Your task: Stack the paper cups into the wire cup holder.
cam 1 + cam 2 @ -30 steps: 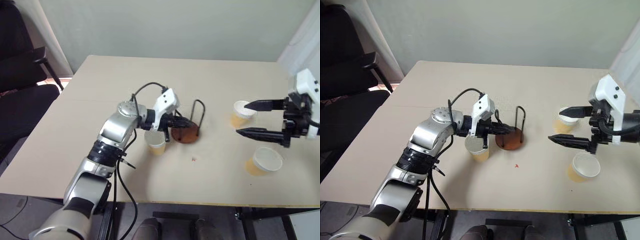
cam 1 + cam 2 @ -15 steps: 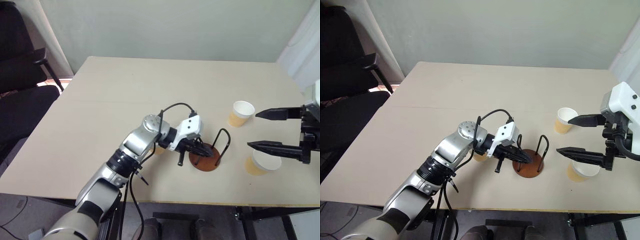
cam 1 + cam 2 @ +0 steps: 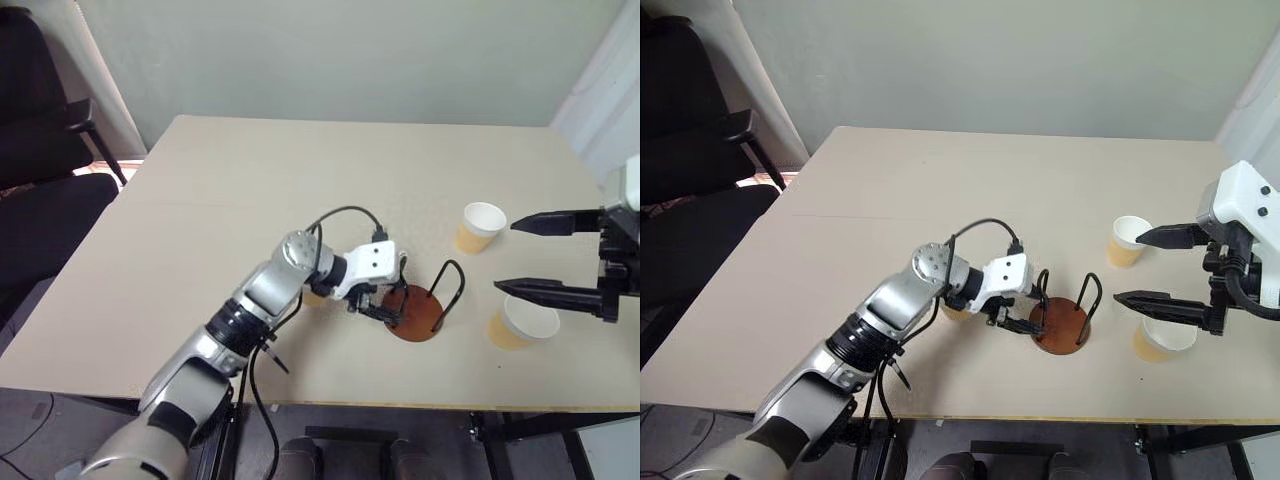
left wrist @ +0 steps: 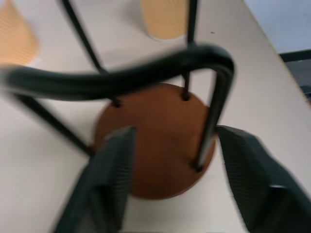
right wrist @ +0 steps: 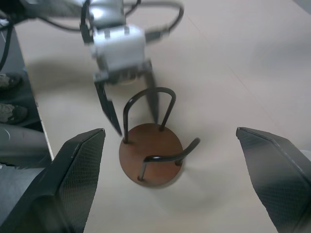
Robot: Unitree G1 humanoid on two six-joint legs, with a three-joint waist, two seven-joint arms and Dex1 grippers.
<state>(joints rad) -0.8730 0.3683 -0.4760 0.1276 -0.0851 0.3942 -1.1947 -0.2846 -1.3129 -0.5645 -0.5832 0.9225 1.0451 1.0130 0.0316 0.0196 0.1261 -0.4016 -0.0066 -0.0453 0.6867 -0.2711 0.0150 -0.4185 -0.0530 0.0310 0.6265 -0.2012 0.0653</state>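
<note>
The wire cup holder (image 3: 417, 318), a reddish-brown disc with black wire loops, stands near the table's front edge. My left gripper (image 3: 382, 303) is open, its fingers (image 5: 108, 108) straddling one wire loop (image 4: 121, 75) without gripping it. One paper cup (image 3: 314, 297) stands behind the left wrist, mostly hidden. Two more paper cups stand on the right, one farther back (image 3: 482, 227) and one near the front (image 3: 523, 325). My right gripper (image 3: 507, 257) hangs wide open above the table between those two cups, holding nothing.
The beige table (image 3: 250, 190) ends close in front of the holder. A black chair (image 3: 45, 150) stands off the table's left side. A grey wall runs behind the table.
The left gripper, shut on the holder's wire, dragged the holder right and toward the front edge, then opened and let go. The right gripper stayed wide open, about where it was.
</note>
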